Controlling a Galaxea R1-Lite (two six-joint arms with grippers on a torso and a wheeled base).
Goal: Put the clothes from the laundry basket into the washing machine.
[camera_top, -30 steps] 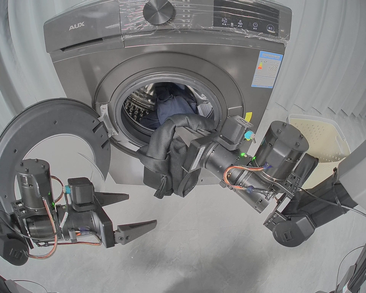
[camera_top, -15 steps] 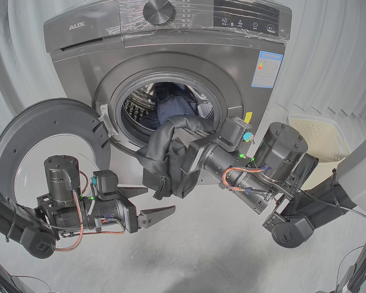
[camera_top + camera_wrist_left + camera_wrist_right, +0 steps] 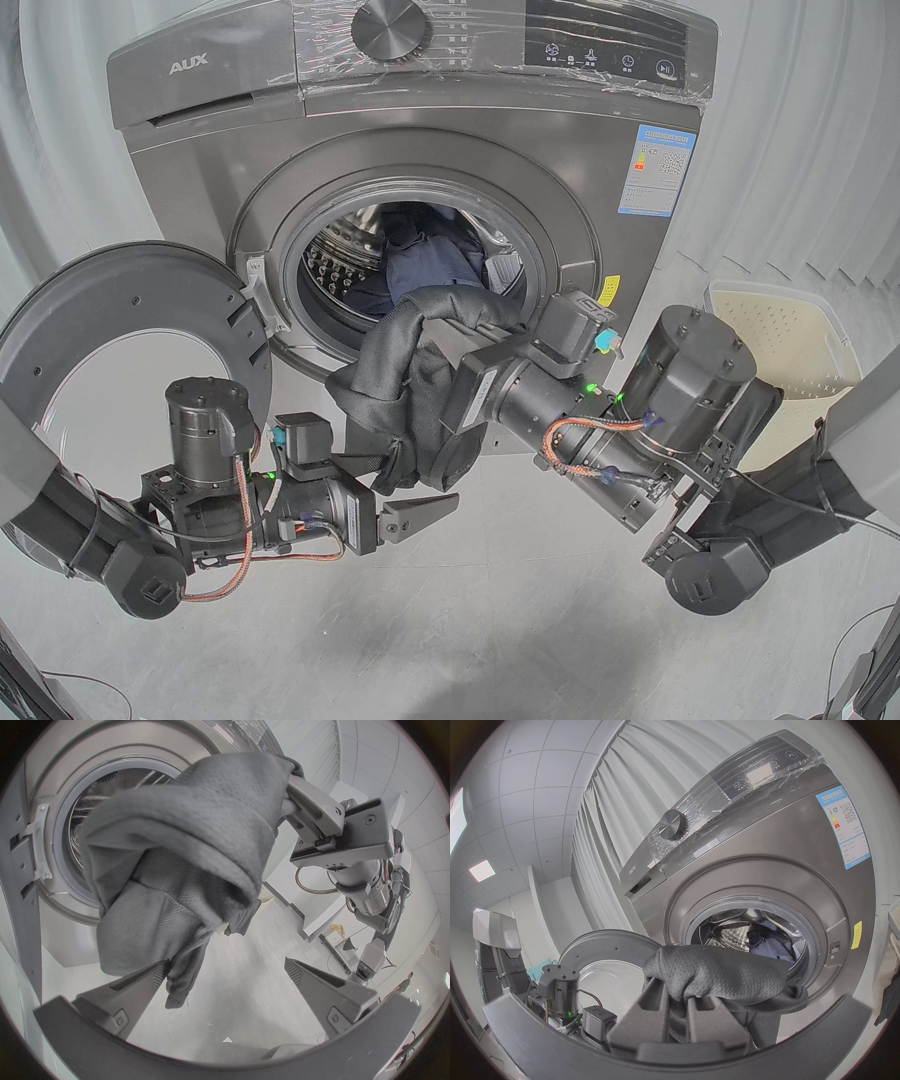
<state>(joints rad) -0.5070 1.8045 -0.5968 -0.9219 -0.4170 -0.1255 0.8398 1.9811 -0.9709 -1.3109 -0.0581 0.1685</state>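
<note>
R gripper (image 3: 678, 996) clamped on black garment (image 3: 403, 394), which drapes down from its fingers. Washing machine (image 3: 562, 169) opening just beyond it. L gripper (image 3: 225, 963) spread wide just below garment's hanging end. Laundry basket (image 3: 797, 347) well to the right of R gripper.

My right pincer (image 3: 678, 1003) is dark grey, the garment (image 3: 412, 375) black mesh, the washing machine (image 3: 187, 159) grey, the laundry basket (image 3: 797, 347) cream.
</note>
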